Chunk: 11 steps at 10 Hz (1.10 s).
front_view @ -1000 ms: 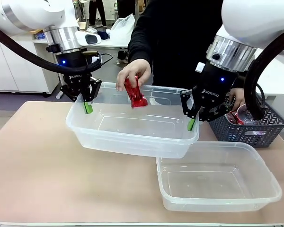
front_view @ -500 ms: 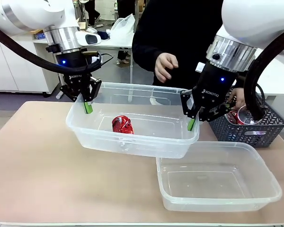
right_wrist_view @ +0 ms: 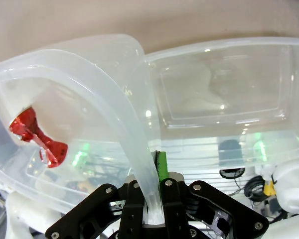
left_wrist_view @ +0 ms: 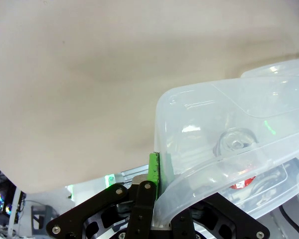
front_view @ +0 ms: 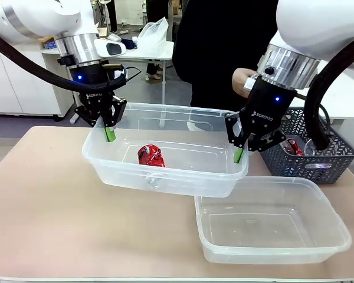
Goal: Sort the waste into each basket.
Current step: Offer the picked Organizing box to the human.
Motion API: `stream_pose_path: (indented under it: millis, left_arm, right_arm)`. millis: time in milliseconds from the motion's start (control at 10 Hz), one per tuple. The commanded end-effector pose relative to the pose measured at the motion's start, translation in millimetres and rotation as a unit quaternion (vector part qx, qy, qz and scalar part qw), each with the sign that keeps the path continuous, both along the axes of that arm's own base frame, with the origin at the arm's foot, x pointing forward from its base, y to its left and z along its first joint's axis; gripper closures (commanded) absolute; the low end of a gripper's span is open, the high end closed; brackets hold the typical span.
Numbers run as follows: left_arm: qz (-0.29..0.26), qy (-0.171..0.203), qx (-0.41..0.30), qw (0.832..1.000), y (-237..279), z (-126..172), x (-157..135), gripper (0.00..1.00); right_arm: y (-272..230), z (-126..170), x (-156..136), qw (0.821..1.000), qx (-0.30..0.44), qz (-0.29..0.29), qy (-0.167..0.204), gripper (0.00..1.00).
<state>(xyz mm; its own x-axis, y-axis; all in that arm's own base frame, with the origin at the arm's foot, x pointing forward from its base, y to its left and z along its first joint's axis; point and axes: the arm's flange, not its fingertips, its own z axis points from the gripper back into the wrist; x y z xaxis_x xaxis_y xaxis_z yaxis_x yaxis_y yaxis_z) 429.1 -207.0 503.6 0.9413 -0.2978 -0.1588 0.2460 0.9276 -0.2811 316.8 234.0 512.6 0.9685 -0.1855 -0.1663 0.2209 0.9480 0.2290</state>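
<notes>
The left pincer (front_view: 108, 134) is clamped on the left rim of the clear tub (front_view: 165, 178) and the right pincer (front_view: 238, 154) on its right rim. A crushed red can (front_view: 150, 156) lies inside this tub. The second clear tub (front_view: 271, 254) sits on the table (front_view: 47, 212), partly under the first tub's near right corner.

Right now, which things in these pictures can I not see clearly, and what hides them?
- Front view: what lies in the grey basket; the right arm's cable and the lattice wall cover most of it.
- Front view: the person's hand; the right arm hides part of it.
- Left wrist view: the red can; the tub's cloudy wall blurs it to a red spot.
</notes>
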Motion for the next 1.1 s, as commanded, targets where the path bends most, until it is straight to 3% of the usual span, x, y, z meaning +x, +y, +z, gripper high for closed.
stream_pose_path:
  millis: [0, 1000]
  left_arm:
    - [-0.004, 0.004, -0.006, 1.000, 2.8, 7.4, 0.2, 0.97]
    - [-0.004, 0.004, -0.006, 1.000, 2.8, 7.4, 0.2, 0.97]
  right_arm:
    - [-5.1, 0.6, 2.6, 1.000, 0.006, 0.001, 0.000, 0.96]
    - [-5.1, 0.6, 2.6, 1.000, 0.006, 0.001, 0.000, 0.96]
